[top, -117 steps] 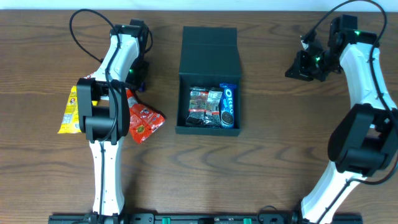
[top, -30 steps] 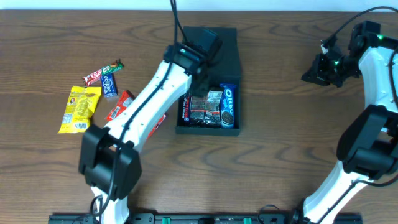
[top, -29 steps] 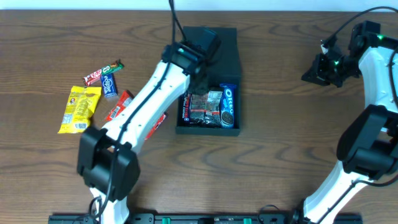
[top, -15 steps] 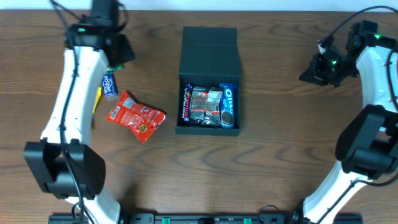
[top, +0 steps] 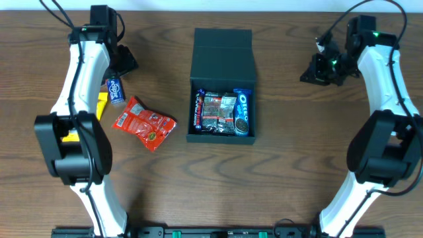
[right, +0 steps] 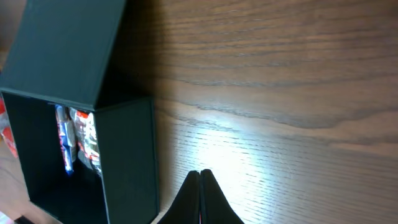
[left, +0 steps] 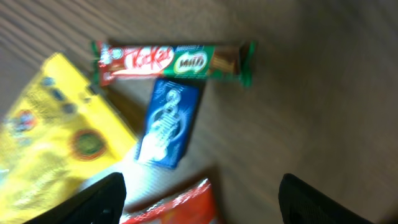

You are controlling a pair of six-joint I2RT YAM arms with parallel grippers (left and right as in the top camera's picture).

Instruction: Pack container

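The container (top: 220, 139) is a black box in the middle of the table with its flap lid (top: 223, 51) open at the back. Several snack packets lie inside, among them an Oreo pack (top: 242, 112). My left gripper (top: 125, 63) hangs open over the loose snacks at far left with nothing between its fingers. In the left wrist view the left gripper (left: 202, 202) frames a KitKat bar (left: 174, 61), a small blue packet (left: 169, 122), a yellow packet (left: 56, 149) and a red packet (left: 180, 208). My right gripper (right: 200, 173) is shut and empty, well to the right of the container.
On the table left of the container lie the red packet (top: 144, 123), the blue packet (top: 116, 90) and the yellow packet (top: 102, 104), which my left arm partly hides. My right gripper (top: 312, 71) hovers at the back right over bare wood.
My left arm has swung from over the container to the far left above the loose snacks, and its jaws have opened wider. The right arm has shifted slightly left, still shut.
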